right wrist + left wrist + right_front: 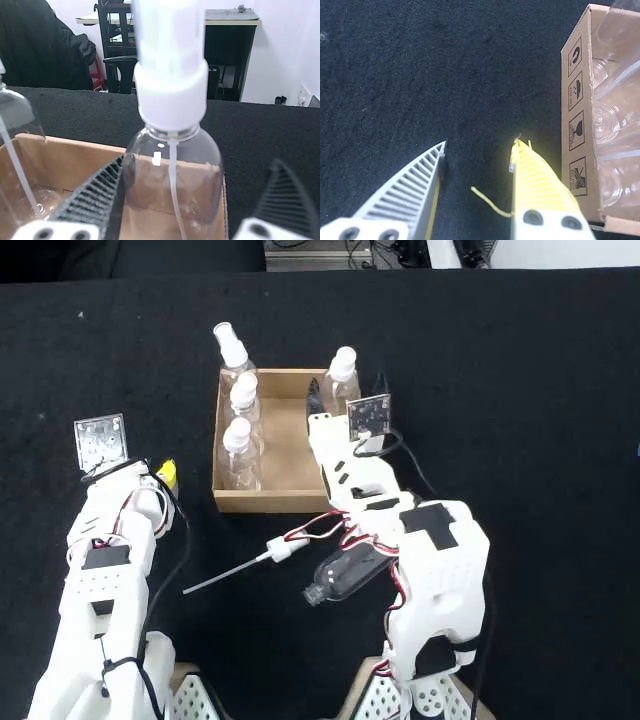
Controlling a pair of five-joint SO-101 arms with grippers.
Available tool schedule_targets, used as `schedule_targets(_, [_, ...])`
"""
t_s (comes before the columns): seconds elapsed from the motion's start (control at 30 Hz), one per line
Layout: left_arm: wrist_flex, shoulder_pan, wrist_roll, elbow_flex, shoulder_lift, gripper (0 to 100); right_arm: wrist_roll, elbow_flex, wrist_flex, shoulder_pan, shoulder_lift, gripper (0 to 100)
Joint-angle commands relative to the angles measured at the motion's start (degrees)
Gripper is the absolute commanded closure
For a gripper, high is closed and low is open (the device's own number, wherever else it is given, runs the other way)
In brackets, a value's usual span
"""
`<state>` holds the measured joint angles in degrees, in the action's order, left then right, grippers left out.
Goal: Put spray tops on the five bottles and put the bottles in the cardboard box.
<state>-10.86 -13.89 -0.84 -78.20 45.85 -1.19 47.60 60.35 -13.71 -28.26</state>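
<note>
Closest in, both arms, left (100,580) and right (440,560), are sitting at the near edge of the black surface (520,390). Just ahead of them one clear bottle (345,575) is lying on its side with no top on, partly tucked under the right arm. Its loose spray top (282,550) is lying just to the left, with the thin tube pointing out toward the near left.

Further back, the cardboard box (290,502) is holding three capped bottles (244,395) standing in a row along its left side. A fourth capped bottle (170,115) is standing at what looks like the far right corner of the box. The right end effector (197,165) is sitting around it with the jaws spread wide. One jaw is right up against the glass and the other is well apart, so it's not gripping anything.

The left end effector (479,146) is hanging over bare surface just left of the box, jaws parted and holding nothing.
</note>
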Motion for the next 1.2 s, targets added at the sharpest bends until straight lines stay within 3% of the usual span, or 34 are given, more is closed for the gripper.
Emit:
schedule_targets(0.0, [1.3, 0.3, -0.3, 0.6, 0.4, 82, 0.2, 0.3, 0.1, -1.5, 4.8, 59.6])
schedule_targets(0.33, [1.3, 0.4, -0.3, 0.6, 0.3, 82, -0.2, 8.5, -0.4, -1.6, 18.9, 60.4])
schedule_targets(0.67, [1.3, 0.4, -0.4, 0.6, 0.3, 82, -0.2, 9.6, -2.5, -1.1, 23.5, 60.4])
schedule_targets(0.83, [1.2, 0.4, -0.4, 0.6, 0.2, 82, -0.1, 13.9, -3.3, -1.1, 33.8, 60.5])
schedule_targets(1.03, [1.1, 0.5, -0.4, 0.5, 0.2, 82, -0.2, 13.3, -17.2, -1.1, 50.4, 60.5])
schedule_targets(1.17, [1.4, 0.7, -0.4, -0.3, 0.4, 82, -0.2, 8.6, -34.5, -0.1, 61.8, 60.5])
